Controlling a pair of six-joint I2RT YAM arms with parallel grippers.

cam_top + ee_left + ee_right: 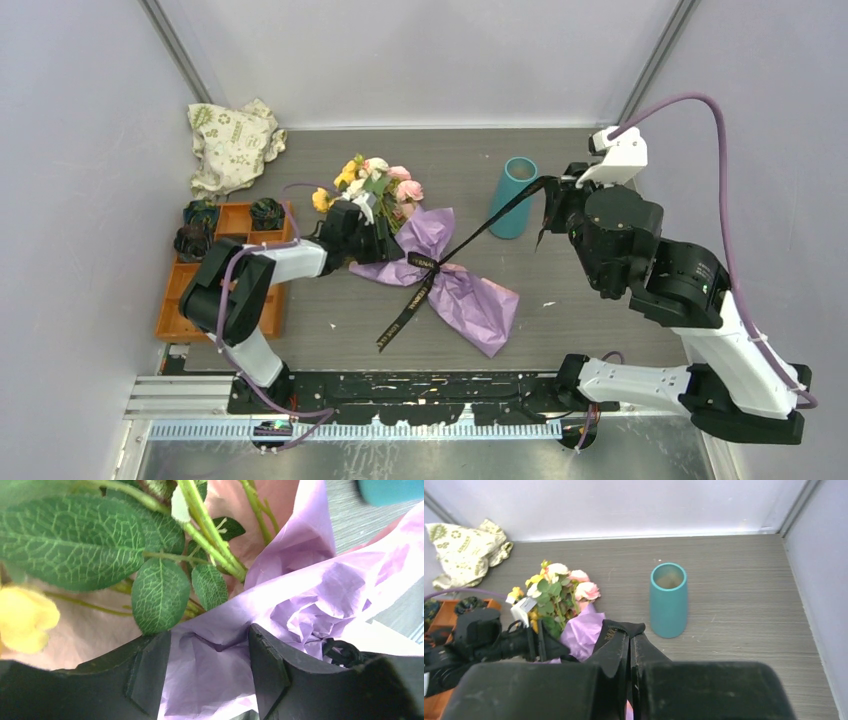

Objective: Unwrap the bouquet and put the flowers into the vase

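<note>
two tools bracket the bouquet (430,270), which lies flat on the surface (330,325) at the middle of the top view. its long axis runs from the flowers (375,185) at upper left to the purple paper tail at lower right. the right tool (545,195) is clenched on one end of the black ribbon (485,228), just right of the upright vase (515,197). the ribbon runs taut from it down-left to the knot (424,263) at the bouquet's waist, so the pull goes toward the upper right, across that axis. the other ribbon end trails slack to the lower left. the left tool (210,645) sits astride the wrapped stems just upper left of the knot, its jaws apart with purple paper bulging between them; whether they pinch it i cannot tell. by my judgement the knot loosens only if the left tool anchors the bundle while the right draws farther toward the upper right.
</note>
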